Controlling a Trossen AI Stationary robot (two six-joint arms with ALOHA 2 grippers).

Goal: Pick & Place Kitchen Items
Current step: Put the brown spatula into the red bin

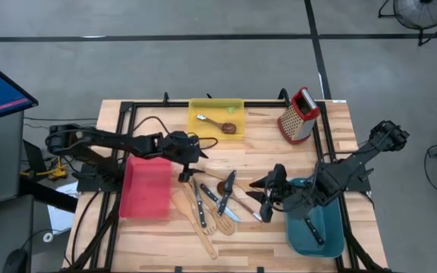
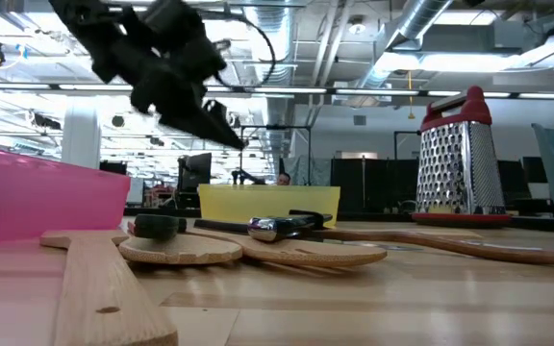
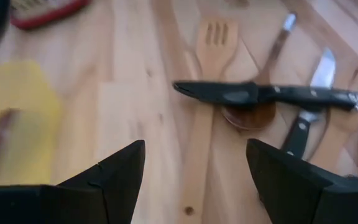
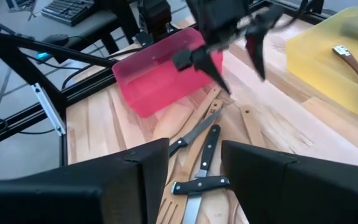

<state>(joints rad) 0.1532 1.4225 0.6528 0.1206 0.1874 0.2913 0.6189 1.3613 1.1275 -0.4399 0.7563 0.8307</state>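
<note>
The kitchen items (image 1: 211,203) are seen heaped mid-worktop, between the red bin (image 1: 146,187) and the teal bin (image 1: 316,230), knives crossing spatulas. The left claw (image 1: 184,173) is held above the heap's edge, fingers spread apart and empty. The right claw (image 1: 262,196) is held beside the heap, partly parted, gripping nothing. Bare worktop (image 1: 260,155) is left towards the grater (image 1: 298,115).

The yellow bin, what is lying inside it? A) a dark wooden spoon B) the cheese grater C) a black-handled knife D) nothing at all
A: in the high view the yellow bin at the table's far edge holds a dark wooden spoon, while the box grater stands outside it to the side, and the knives lie in the pile at mid-table.
</note>
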